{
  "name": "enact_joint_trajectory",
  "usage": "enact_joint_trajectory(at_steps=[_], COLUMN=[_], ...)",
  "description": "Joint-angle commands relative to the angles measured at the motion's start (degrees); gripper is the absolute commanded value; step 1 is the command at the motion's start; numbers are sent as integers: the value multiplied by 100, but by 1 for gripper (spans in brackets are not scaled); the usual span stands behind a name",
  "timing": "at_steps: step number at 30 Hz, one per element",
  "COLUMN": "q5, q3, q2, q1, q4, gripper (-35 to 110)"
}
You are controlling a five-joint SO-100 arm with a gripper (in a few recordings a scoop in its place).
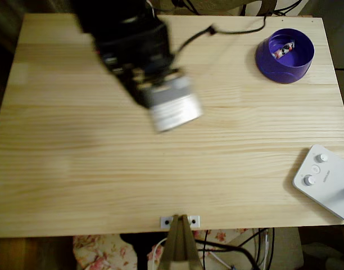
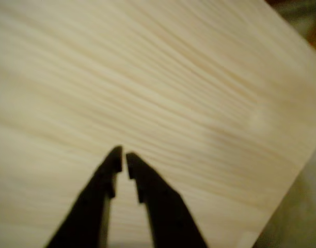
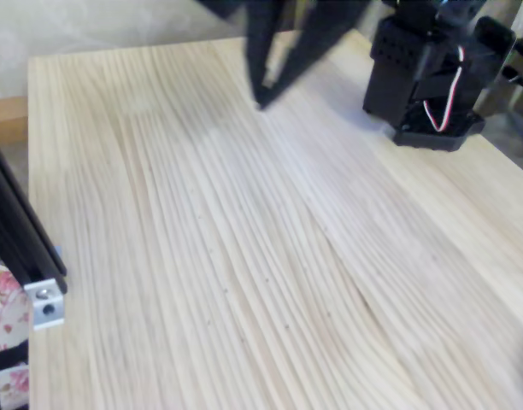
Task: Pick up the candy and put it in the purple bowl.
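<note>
The purple bowl [image 1: 282, 72] stands at the table's far right corner in the overhead view. The candy [image 1: 284, 49], with a pink, white and dark wrapper, lies inside it. My arm [image 1: 143, 62] is blurred and hangs over the upper left-middle of the table, well left of the bowl. In the wrist view my gripper [image 2: 123, 158] has its black fingers almost together, with nothing between them, above bare wood. The fixed view shows the gripper [image 3: 263, 98] blurred, tips pointing down near the table's far edge.
A white device with knobs [image 1: 324, 180] lies at the table's right front corner in the overhead view. The arm's black base [image 3: 428, 77] stands at the far right in the fixed view. A camera post [image 1: 180, 242] rises at the front edge.
</note>
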Motion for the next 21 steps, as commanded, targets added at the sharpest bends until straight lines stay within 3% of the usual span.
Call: enact_joint_trajectory(at_steps=[1,10,21], q5=[35,1213,1424], q3=[422,1617,3129], q2=[624,782,2681], q1=[870,1828,1978], q4=[-510,-1266,-1151], gripper=[-1,-1,-1])
